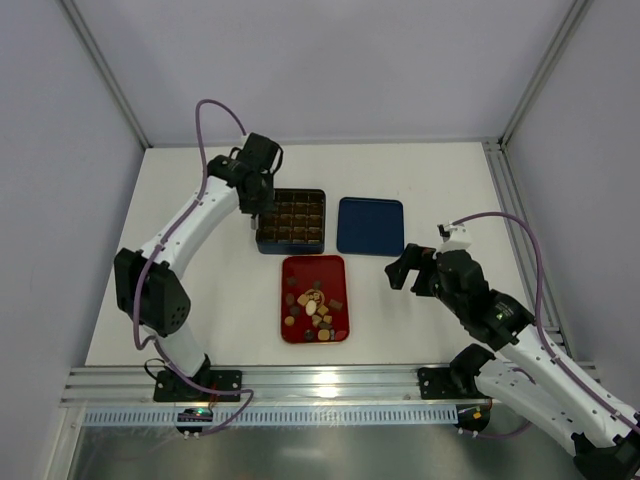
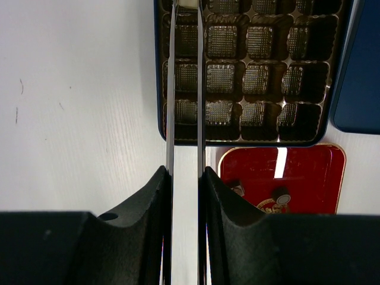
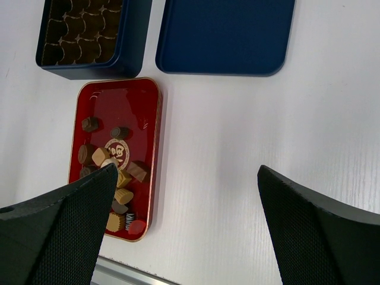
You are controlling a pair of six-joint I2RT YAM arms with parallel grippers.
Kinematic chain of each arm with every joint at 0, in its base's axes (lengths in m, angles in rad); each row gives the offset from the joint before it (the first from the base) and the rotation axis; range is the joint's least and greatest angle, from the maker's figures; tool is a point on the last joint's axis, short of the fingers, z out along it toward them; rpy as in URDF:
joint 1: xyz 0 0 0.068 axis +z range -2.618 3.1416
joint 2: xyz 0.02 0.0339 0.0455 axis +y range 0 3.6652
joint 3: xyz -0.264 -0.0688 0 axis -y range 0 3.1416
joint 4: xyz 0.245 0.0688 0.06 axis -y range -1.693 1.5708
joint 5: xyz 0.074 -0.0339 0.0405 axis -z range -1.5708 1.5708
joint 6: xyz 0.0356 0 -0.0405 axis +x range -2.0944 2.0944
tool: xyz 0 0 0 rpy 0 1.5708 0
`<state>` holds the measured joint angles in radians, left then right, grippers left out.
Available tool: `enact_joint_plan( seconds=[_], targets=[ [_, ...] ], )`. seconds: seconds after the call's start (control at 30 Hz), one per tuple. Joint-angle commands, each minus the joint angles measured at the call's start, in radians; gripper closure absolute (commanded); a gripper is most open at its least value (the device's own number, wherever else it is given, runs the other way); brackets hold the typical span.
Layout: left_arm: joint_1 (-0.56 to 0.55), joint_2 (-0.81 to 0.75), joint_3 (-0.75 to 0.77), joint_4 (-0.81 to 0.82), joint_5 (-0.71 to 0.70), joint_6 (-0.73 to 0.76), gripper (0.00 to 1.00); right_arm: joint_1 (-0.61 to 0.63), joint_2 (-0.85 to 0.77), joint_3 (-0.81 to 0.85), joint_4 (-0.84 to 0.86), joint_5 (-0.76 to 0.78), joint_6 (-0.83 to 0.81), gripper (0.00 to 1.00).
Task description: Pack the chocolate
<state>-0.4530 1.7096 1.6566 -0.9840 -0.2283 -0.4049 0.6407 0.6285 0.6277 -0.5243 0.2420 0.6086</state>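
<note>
Several chocolate pieces (image 1: 312, 303), dark brown, tan and cream, lie loose in the flat red tray (image 1: 335, 268); they also show in the right wrist view (image 3: 113, 172) and the left wrist view (image 2: 279, 196). The dark gridded box (image 1: 262, 238) stands just behind the tray, and the cells I can see are empty (image 2: 267, 77). My left gripper (image 1: 250, 205) is shut on thin metal tweezers (image 2: 171, 89), whose blades reach over the box's left column. A pale bit (image 2: 187, 3) shows between their tips. My right gripper (image 1: 405, 268) is open and empty over bare table right of the tray (image 3: 187, 172).
A blue lid (image 1: 370, 225) lies flat to the right of the box and also shows in the right wrist view (image 3: 225, 35). An aluminium rail (image 1: 300, 385) runs along the near table edge. Enclosure walls stand at the back and both sides.
</note>
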Motion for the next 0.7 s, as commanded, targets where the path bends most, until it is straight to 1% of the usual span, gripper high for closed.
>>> enact_joint_plan(
  seconds=[0.0,0.37,0.67],
  targets=[
    [0.007,0.019,0.046,0.050,-0.017,0.025,0.78,0.004,-0.003,0.007,0.027,-0.006,0.017,0.00],
    [0.020,0.056,0.048,0.065,-0.023,0.025,0.77,0.002,0.004,0.000,0.030,-0.007,0.014,0.00],
    [0.022,0.062,0.048,0.070,-0.026,0.031,0.72,0.004,0.000,0.000,0.027,-0.009,0.014,0.00]
  ],
)
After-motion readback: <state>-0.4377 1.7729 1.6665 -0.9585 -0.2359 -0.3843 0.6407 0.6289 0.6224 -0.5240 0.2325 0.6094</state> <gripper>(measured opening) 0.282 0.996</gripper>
